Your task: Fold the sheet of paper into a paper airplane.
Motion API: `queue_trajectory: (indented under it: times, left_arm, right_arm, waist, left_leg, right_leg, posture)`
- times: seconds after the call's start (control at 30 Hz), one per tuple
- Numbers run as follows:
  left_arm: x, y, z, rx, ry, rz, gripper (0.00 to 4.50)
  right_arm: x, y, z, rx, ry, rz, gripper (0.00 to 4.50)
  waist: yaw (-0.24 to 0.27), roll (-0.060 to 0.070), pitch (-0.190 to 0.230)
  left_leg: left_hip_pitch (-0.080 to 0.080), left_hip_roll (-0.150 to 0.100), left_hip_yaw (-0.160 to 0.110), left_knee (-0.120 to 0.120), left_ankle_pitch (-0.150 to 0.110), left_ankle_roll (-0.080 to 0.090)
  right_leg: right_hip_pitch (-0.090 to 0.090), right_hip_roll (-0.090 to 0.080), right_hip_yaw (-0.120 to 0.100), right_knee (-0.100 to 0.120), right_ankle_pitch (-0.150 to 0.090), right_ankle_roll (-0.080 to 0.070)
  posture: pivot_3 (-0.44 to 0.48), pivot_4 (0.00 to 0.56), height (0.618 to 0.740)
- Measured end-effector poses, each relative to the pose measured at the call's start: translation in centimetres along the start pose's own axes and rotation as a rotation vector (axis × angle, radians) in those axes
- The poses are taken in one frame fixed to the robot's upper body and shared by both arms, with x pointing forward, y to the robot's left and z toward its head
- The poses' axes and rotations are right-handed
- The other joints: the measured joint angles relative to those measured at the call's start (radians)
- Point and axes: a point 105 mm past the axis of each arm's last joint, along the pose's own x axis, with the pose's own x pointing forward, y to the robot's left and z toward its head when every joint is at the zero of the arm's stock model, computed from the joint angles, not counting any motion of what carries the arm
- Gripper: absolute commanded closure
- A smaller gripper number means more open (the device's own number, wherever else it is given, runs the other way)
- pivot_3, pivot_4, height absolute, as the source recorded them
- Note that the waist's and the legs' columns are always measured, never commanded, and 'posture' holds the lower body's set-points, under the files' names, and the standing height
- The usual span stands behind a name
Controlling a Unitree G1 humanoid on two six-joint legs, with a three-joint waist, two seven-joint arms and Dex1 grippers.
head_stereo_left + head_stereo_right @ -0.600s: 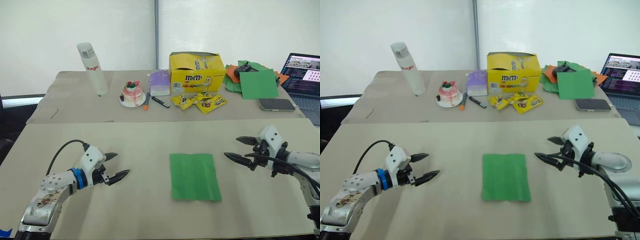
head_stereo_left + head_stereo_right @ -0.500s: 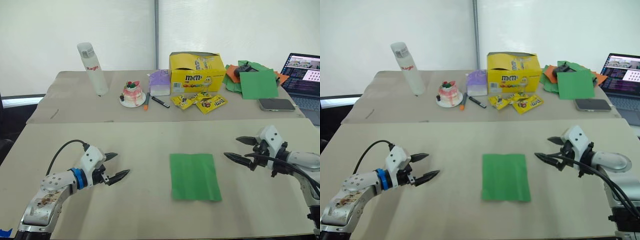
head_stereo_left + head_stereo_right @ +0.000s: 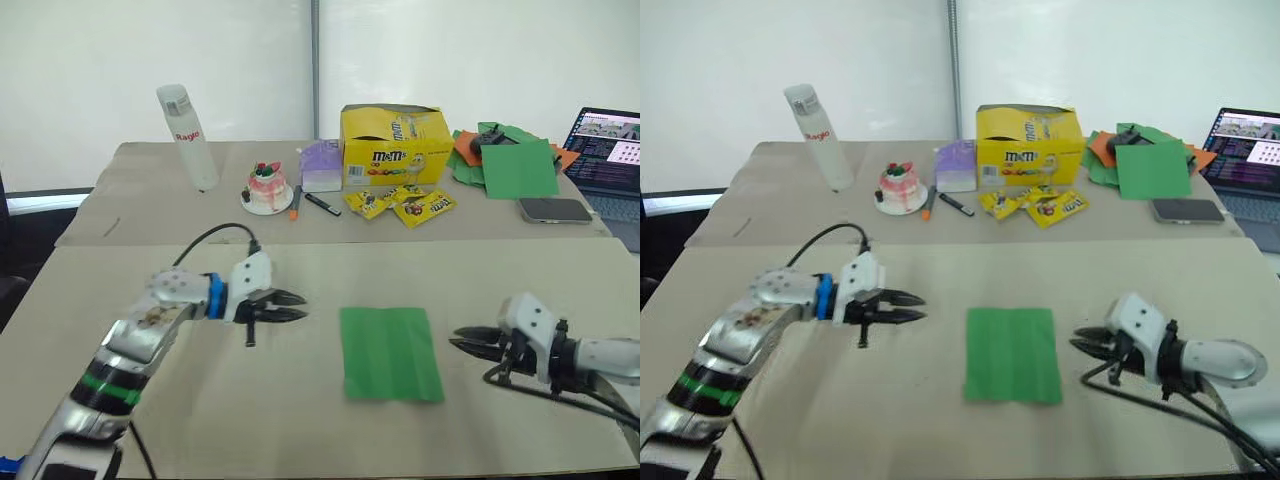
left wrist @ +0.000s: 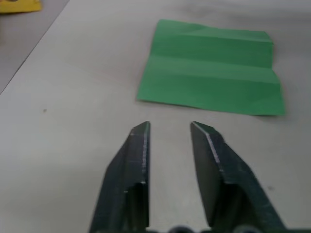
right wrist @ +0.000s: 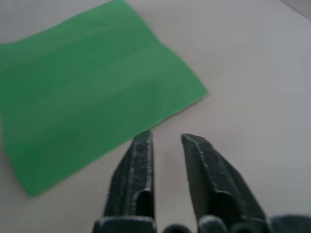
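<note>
The sheet of paper [image 3: 390,353] lies flat on the near table as a bright green rectangle with faint lengthwise creases; it has no paper airplane shape. My left gripper [image 3: 303,306] hovers a short way left of the sheet's far left corner. It points at the sheet, open with a narrow gap and nothing held. In the left wrist view the sheet [image 4: 209,68] lies just beyond the fingertips [image 4: 143,128]. My right gripper [image 3: 455,337] sits close to the sheet's right edge, also open by a narrow gap and empty. The right wrist view has the sheet [image 5: 87,97] right ahead of that gripper [image 5: 165,136].
The far table holds a yellow candy box [image 3: 393,145], candy bags [image 3: 400,203], a white bottle [image 3: 187,137], a small cake [image 3: 266,187], a purple box [image 3: 320,165], a heap of green and orange sheets [image 3: 510,155], a phone [image 3: 552,209] and a laptop [image 3: 610,150].
My left gripper has swung right and forward, close to the sheet's left side. The right gripper has come nearer and lower beside the sheet's right edge. Both have narrowed.
</note>
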Motion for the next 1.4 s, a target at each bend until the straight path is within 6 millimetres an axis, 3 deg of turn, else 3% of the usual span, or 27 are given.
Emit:
queue_trajectory:
  times: [0.2,0.43,0.53,0.77,1.03,1.17,1.4]
  left_arm:
    - [6.7,-0.6,1.0,0.035,-0.042,-0.150,4.46]
    - [10.7,-2.0,-0.5,0.008,-0.008,-0.224,4.46]
    - [11.0,-1.9,-2.0,0.017,0.045,-0.213,4.46]
    - [11.5,-1.8,-2.1,0.096,0.060,-0.204,4.46]
    - [11.7,-1.8,-2.2,0.083,0.061,-0.178,4.46]
    - [11.5,-1.8,-2.4,0.057,0.057,-0.154,4.46]
    - [11.3,-1.7,-2.6,0.031,0.056,-0.133,4.46]
  right_arm:
    - [0.4,1.8,0.0,0.015,0.010,-0.021,4.50]
    - [-0.4,2.3,-0.6,0.043,0.053,-0.108,4.50]
    - [-0.7,2.1,-0.6,0.036,0.065,-0.138,4.50]
    - [0.0,0.8,0.9,-0.048,0.055,-0.164,4.50]
    - [2.4,-0.9,-0.8,-0.060,0.132,-0.097,4.50]
    - [3.3,-0.5,-1.1,0.005,0.098,-0.035,4.50]
    - [4.8,1.8,1.5,0.143,-0.081,0.110,4.50]
  waist:
    - [-0.002,-0.001,0.000]
    - [-0.004,-0.004,0.002]
    - [-0.003,-0.004,0.002]
    - [0.000,-0.006,0.003]
    - [0.000,-0.006,0.003]
    - [-0.004,-0.006,0.003]
    - [-0.004,-0.004,0.001]
  left_leg:
    - [0.000,-0.001,0.001,0.002,0.000,0.001]
    - [0.000,0.000,0.001,0.002,0.000,0.001]
    - [0.001,0.000,0.001,0.002,0.000,0.001]
    - [0.005,0.000,0.000,0.004,0.000,0.001]
    - [0.010,-0.001,0.000,0.004,-0.002,0.003]
    - [0.011,0.000,0.000,0.004,-0.002,0.004]
    - [0.011,0.000,-0.001,0.004,-0.002,0.004]
  right_leg:
    - [0.001,0.000,0.000,-0.001,0.001,0.001]
    - [0.001,0.001,0.001,0.000,0.001,0.001]
    - [0.001,0.001,0.001,0.000,0.001,0.001]
    - [0.010,0.001,0.000,-0.002,0.000,0.002]
    - [0.015,0.000,-0.001,-0.003,-0.001,0.005]
    - [0.015,0.000,0.000,-0.003,-0.001,0.004]
    - [0.015,0.000,0.000,-0.002,-0.001,0.004]
  posture:
    - [0.000,0.150,0.740]
    - [0.000,0.150,0.740]
    - [0.000,0.150,0.740]
    - [0.000,0.150,0.740]
    - [0.000,0.150,0.740]
    - [0.000,0.150,0.740]
    - [0.000,0.150,0.740]
